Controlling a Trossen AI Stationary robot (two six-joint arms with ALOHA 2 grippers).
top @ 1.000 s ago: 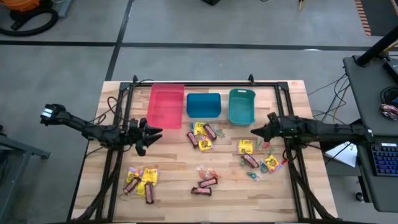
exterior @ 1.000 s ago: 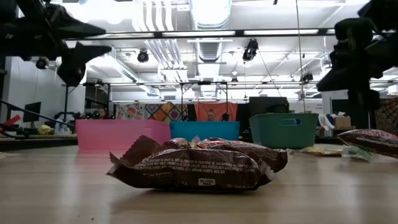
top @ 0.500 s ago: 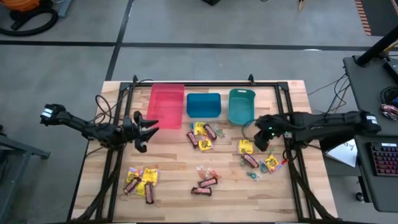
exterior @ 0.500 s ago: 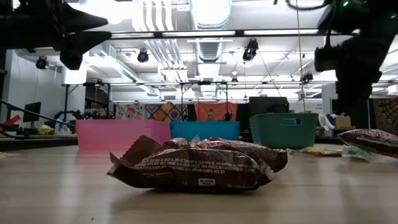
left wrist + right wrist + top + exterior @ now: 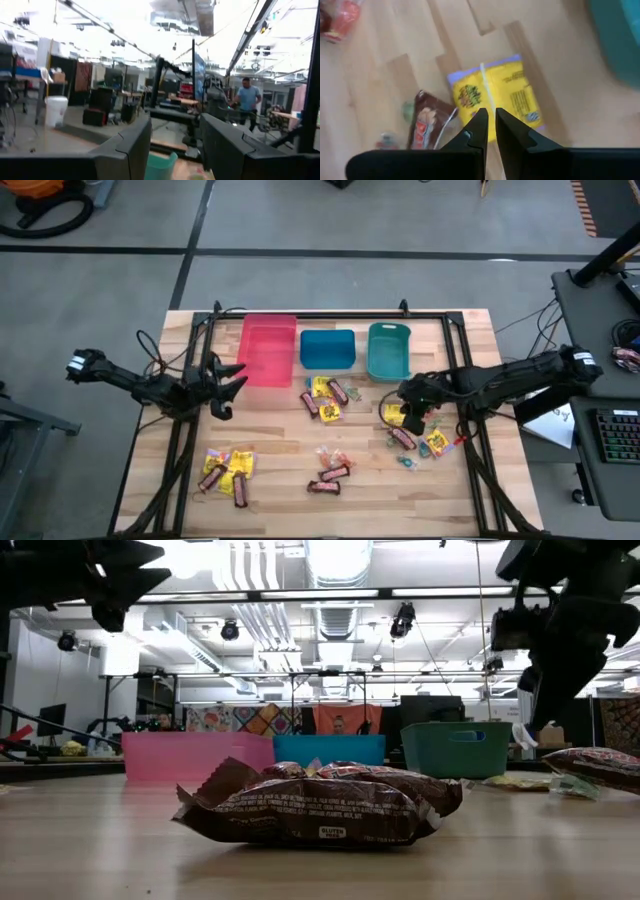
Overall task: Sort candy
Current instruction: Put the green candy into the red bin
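Note:
Candy lies in several heaps on the wooden table: yellow packets and brown bars near the left (image 5: 226,470), a small heap in the middle (image 5: 330,470), one before the bins (image 5: 325,395) and one at the right (image 5: 415,435). A brown bar (image 5: 310,805) fills the low view's foreground. My right gripper (image 5: 405,406) (image 5: 491,127) hangs tipped downward over a yellow packet (image 5: 495,95) (image 5: 393,417), fingers shut, above the table and touching nothing. My left gripper (image 5: 226,380) (image 5: 175,145) is open, raised in the air left of the pink bin.
Three bins stand in a row at the far side: pink (image 5: 267,350), blue (image 5: 328,350), teal (image 5: 388,352). A brown bar (image 5: 427,127) lies beside the yellow packet. Black frame rails (image 5: 185,440) run along both table sides. A person (image 5: 246,102) stands in the room beyond.
My right gripper has swung from pointing level toward the table's left to pointing down, and moved toward the near side over the yellow packet. My left gripper has drawn back a little toward the far-left and risen. No candy has moved.

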